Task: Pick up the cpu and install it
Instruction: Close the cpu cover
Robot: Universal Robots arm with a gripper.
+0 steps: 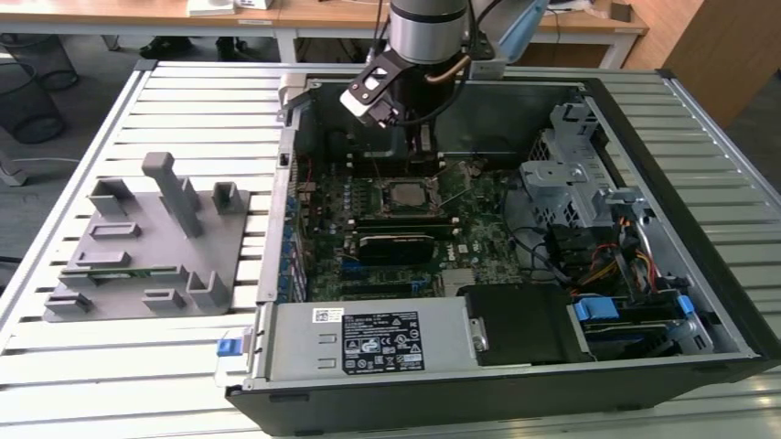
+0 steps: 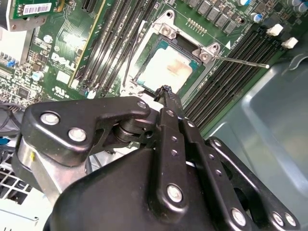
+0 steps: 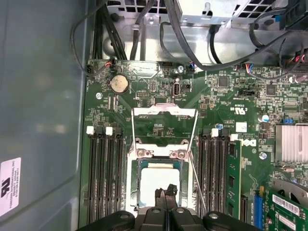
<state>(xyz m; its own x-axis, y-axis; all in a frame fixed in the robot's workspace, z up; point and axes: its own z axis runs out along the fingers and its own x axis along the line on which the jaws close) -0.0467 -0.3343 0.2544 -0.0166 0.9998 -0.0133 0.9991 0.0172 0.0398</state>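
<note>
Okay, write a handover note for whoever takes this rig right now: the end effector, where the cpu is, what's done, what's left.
The end effector is shut and holds nothing. Its tips sit right over the cpu; I cannot tell if they touch.
The cpu lies flat in the motherboard socket, inside the open computer case, away from the grey tray.
Done: the chip is picked up and placed in the socket.
Left: the retention frame stands flipped open and its lever is unlatched. Full seating cannot be judged.
</note>
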